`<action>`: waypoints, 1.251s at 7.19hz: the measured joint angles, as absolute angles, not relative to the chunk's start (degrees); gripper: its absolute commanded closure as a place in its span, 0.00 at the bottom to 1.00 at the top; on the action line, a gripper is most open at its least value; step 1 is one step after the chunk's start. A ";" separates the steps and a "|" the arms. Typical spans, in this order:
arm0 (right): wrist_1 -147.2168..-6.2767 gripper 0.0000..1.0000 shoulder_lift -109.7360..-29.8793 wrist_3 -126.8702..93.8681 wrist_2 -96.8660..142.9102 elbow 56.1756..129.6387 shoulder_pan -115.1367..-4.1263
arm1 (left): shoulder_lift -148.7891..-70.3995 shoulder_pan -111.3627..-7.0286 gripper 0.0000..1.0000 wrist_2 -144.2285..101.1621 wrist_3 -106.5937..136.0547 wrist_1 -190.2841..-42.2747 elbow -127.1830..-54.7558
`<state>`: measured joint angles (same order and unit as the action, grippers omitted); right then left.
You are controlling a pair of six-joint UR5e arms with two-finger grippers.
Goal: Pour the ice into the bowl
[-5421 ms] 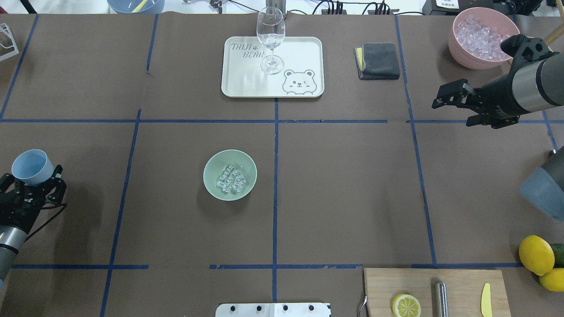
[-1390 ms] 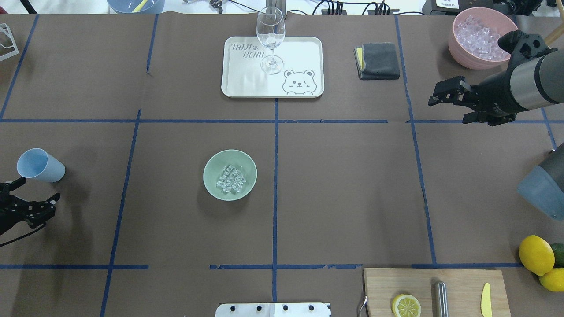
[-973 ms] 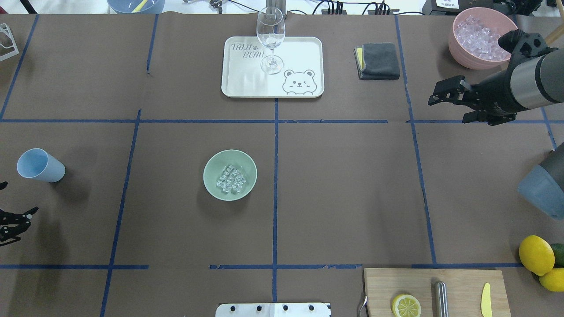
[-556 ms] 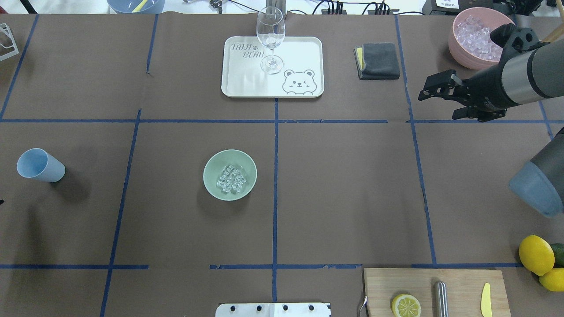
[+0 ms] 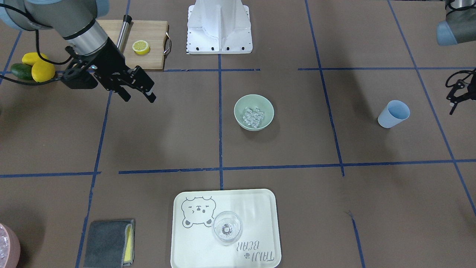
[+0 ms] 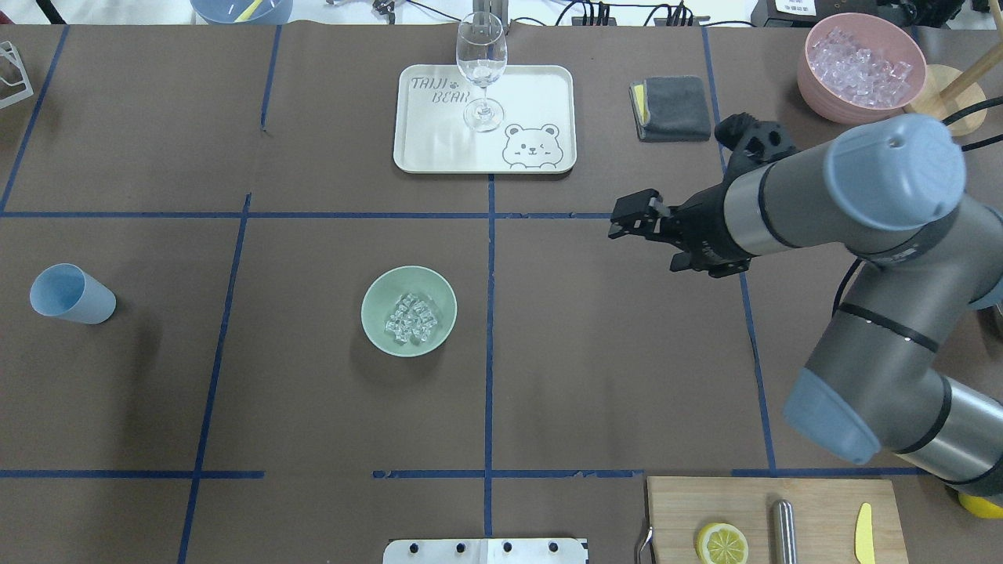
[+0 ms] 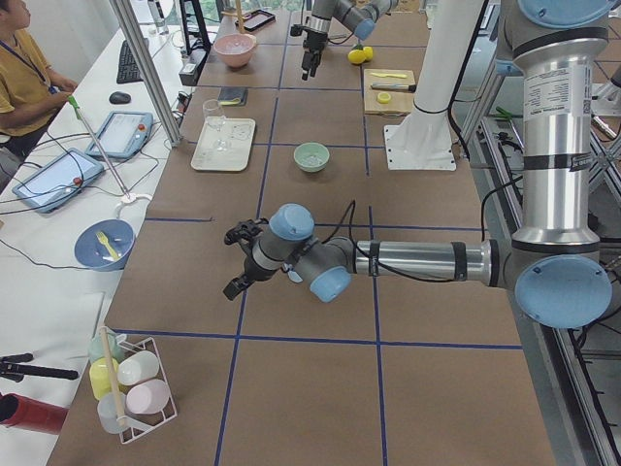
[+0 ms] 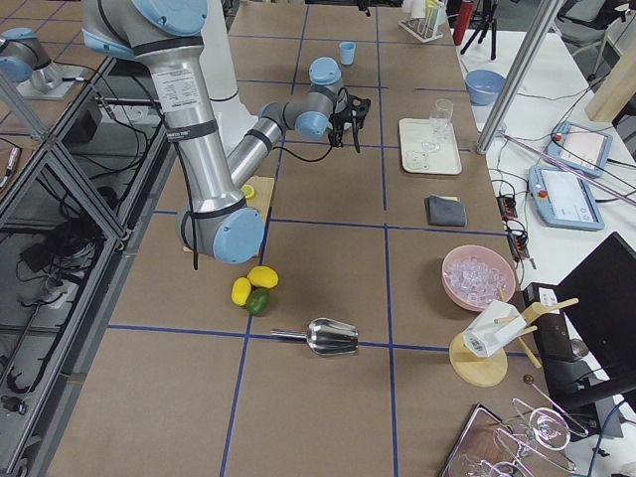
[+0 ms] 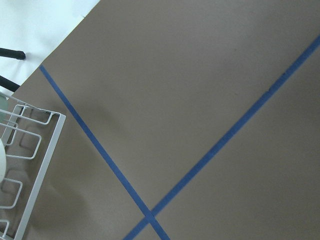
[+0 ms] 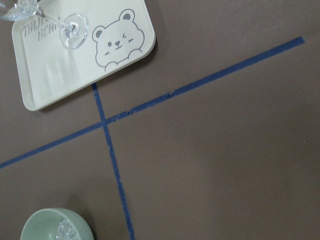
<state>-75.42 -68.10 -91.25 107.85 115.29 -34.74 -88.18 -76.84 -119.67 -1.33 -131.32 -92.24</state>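
The table [image 6: 627,376] is covered in brown paper, marked into squares by strips of blue tape. Nearest the robot's base lies a wooden cutting board [image 6: 815,501]. It carries half a lemon [image 6: 722,543], a metal rod [image 6: 783,533] and a small yellow knife [image 6: 863,534].

Further out, about mid-table, sits the bowl [image 6: 374,294], pale green, with the ice [image 6: 410,318] heaped in its bottom. Well off to its left stands a blue cup [image 6: 70,294] on its own. The left gripper [image 7: 233,263] hangs over bare paper out past the cup, apart from it, its fingers spread and holding nothing. The right gripper [image 5: 140,99] hovers above the paper to the right of the bowl and well clear of it, its fingers likewise parted and empty.

Along the far side rests a white tray [image 6: 533,86] with a wine glass [image 6: 481,66] standing on it. To its right are a folded grey cloth [image 6: 674,108] with a yellow edge and, further right, a pink bowl [image 6: 815,78] full of more cubes.

Beyond the table runs a white bench with tablets [image 7: 121,131], where a person [image 7: 19,73] in a yellow shirt sits. At the table's left end, a wire rack [image 7: 131,388] holds pastel cups, near a blue dish [image 7: 104,245].

The only writing I can read is on the tray: "TAIJI BEAR", printed beside a winking bear's face.
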 measured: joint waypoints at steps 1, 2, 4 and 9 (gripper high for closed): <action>-80.71 0.00 -64.14 -91.52 102.58 114.84 -29.88 | -91.44 -78.72 0.00 -122.87 3.00 -125.61 -92.48; -83.84 0.00 -60.90 -91.68 97.43 113.15 -25.64 | -92.83 -79.54 0.00 -125.57 9.89 -122.96 -93.15; -85.38 0.00 -51.38 -92.90 92.81 102.09 -21.74 | -92.95 -79.93 0.00 -128.66 19.24 -121.21 -94.23; -77.74 0.09 -36.99 -96.33 89.60 79.04 -20.28 | -92.21 -79.99 0.00 -129.10 21.35 -121.50 -94.94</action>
<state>-77.74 -36.99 -96.33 89.60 79.04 -20.28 -92.21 -79.99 -129.10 21.35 -121.50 -94.94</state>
